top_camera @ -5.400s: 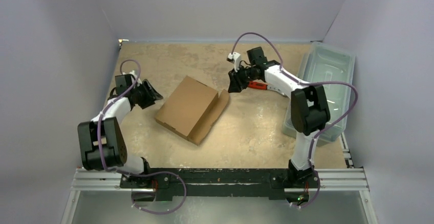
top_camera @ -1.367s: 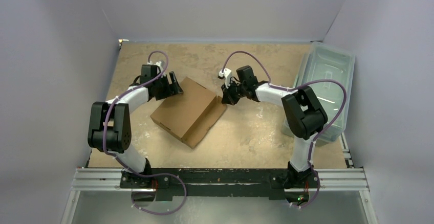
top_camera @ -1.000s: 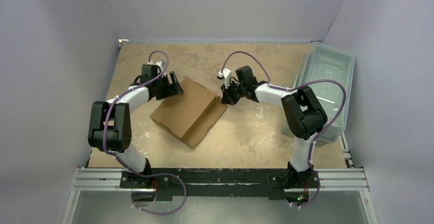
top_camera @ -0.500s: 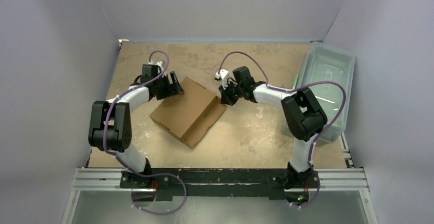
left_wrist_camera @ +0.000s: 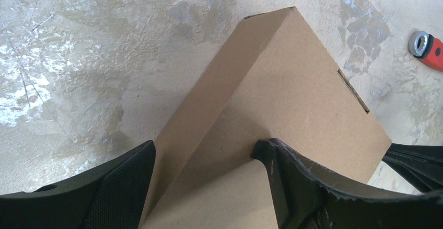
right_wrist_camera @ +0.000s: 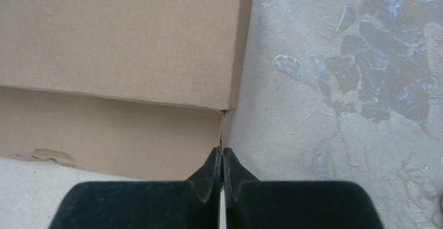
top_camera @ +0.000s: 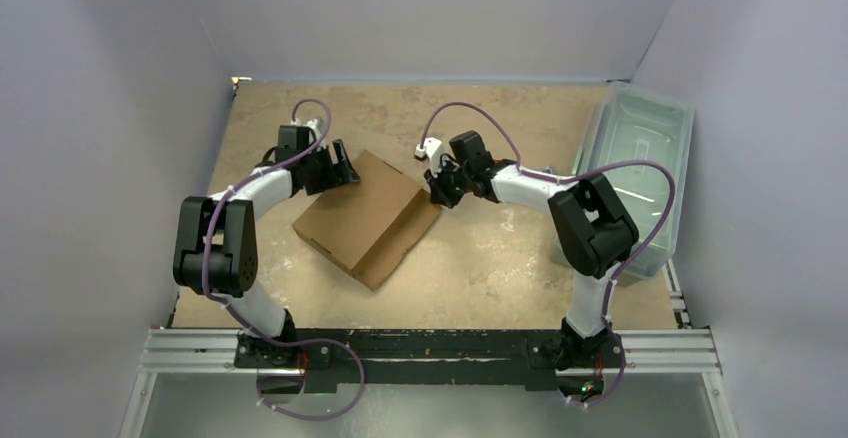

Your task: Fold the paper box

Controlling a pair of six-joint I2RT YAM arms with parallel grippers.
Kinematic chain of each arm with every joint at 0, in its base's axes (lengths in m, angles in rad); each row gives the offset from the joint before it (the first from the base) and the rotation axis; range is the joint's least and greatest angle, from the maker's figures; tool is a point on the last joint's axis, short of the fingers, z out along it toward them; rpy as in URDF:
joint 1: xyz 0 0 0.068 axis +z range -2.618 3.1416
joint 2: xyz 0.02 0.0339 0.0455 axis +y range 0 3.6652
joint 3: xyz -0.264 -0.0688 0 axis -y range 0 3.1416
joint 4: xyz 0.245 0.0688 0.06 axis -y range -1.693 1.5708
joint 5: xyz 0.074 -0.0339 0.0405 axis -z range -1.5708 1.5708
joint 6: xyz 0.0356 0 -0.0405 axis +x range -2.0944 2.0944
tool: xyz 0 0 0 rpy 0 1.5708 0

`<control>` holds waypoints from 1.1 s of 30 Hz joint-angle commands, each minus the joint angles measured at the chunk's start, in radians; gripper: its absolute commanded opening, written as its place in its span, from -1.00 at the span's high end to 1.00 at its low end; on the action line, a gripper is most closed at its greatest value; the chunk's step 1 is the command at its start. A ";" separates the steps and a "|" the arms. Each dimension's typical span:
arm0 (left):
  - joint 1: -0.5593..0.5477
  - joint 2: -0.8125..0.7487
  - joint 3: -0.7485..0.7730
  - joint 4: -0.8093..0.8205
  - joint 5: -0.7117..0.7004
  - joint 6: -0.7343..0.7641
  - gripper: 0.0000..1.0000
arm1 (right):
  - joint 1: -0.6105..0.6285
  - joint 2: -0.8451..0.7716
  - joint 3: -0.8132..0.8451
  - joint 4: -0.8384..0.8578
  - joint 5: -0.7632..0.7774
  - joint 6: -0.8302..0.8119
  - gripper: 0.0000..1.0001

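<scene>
While the left gripper (top_camera: 338, 170) stands spread wide astride the far left edge of the paper box (top_camera: 365, 220), which lies in the middle of the table (top_camera: 480, 258), the right gripper (top_camera: 437, 195) is pinched tight on its right flap's thin edge. Both arms have closed in since five seconds ago, and that flap now lies flatter.

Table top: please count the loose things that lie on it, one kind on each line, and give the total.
paper box: 1
red-handled wrench: 1
translucent plastic bin: 1
Total: 3
</scene>
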 commanded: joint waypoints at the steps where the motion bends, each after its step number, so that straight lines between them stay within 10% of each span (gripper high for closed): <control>1: -0.019 0.034 0.013 -0.055 -0.015 0.030 -0.50 | 0.027 -0.043 0.046 -0.004 -0.002 -0.017 1.00; 33: -0.066 0.060 0.047 -0.086 0.046 0.100 -0.46 | 0.039 0.074 0.293 -0.229 0.039 -0.015 1.00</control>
